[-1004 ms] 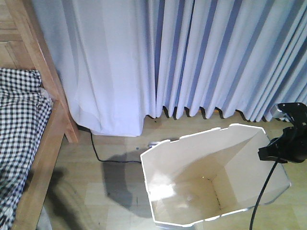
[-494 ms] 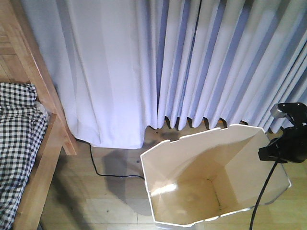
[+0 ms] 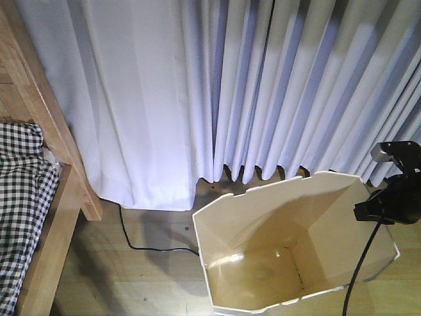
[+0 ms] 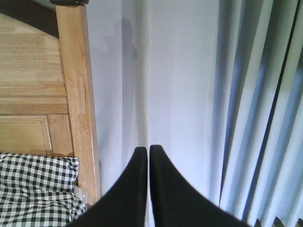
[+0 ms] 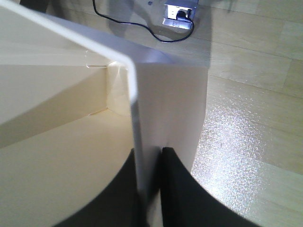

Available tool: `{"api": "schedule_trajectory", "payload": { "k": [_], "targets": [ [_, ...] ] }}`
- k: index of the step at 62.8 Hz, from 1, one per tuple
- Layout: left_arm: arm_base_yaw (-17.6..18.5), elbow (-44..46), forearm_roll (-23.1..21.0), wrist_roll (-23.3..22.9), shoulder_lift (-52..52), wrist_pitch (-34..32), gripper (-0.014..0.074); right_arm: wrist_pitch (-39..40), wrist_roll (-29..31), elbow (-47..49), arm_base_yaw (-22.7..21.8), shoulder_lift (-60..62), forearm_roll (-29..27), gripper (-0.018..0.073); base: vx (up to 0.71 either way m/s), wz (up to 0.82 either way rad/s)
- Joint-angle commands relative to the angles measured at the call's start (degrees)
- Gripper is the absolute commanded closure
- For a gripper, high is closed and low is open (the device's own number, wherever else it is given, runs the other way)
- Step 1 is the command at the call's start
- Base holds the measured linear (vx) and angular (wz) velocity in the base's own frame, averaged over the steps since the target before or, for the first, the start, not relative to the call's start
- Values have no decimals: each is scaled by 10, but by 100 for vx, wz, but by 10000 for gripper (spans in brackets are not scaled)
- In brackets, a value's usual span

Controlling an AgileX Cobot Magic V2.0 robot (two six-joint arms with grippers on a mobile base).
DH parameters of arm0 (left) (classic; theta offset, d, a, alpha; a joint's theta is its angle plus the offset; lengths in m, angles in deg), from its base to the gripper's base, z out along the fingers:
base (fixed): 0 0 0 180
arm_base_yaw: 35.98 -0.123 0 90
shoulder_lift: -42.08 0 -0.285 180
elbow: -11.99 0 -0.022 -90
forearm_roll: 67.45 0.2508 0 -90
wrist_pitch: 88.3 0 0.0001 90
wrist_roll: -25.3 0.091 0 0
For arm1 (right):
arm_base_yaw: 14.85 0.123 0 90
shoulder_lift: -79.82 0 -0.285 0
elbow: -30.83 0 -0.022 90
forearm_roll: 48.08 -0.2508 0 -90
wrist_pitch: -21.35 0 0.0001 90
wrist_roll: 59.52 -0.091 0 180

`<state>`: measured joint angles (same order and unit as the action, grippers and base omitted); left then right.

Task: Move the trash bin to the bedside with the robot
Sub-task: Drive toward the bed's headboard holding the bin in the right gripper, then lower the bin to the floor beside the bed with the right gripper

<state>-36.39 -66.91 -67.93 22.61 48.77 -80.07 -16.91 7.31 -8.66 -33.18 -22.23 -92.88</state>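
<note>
Bin count: one trash bin (image 3: pixel 263 217), low in front of the curtain (image 3: pixel 263 85), off to the right of the one bed (image 3: pixel 66 158) with a gap between them. Right fingers (image 5: pixel 177 189) are pinched on its thin wall, one inside, one outside. Left fingers (image 4: pixel 132 189) are pressed together, holding nothing, well away from the bedpost. One black cable (image 3: pixel 141 247) lies on the floor, and there's one power strip (image 5: pixel 179 14).

- The right end effector (image 5: pixel 150 156) has two black fingers (image 5: pixel 118 198) pinching the thin white wall of the trash bin (image 5: pixel 57 156), one inside and one outside.
- The bin's cream inside fills the left.
- Shiny wooden floor (image 5: pixel 255 94) lies on the right.
- Far off, a black cable (image 5: pixel 113 20) runs to a white plug box (image 5: pixel 179 14).
</note>
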Motion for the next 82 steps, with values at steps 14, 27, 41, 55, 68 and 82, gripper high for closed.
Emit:
{"api": "schedule_trajectory", "payload": {
  "k": [14,27,41,55,68,82],
  "targets": [
    [2,-16,-5,-5,-5,-41,602,-60,-11,16,-2,28,-64,565,1,0],
    [2,-16,-5,-5,-5,-41,602,-60,-11,16,-2,28,-64,565,0,0],
    [2,-16,-5,-5,-5,-41,602,-60,-11,16,-2,28,-64,565,0,0],
    [2,-16,-5,-5,-5,-41,602,-59,-11,16,-2,28,-65,565,0,0],
    [2,-16,-5,-5,-5,-41,602,7,-11,19,-2,7,-139,565,0,0],
    [2,-16,-5,-5,-5,-41,602,42,8,64,-2,-91,-188,564,0,0]
  ]
}}
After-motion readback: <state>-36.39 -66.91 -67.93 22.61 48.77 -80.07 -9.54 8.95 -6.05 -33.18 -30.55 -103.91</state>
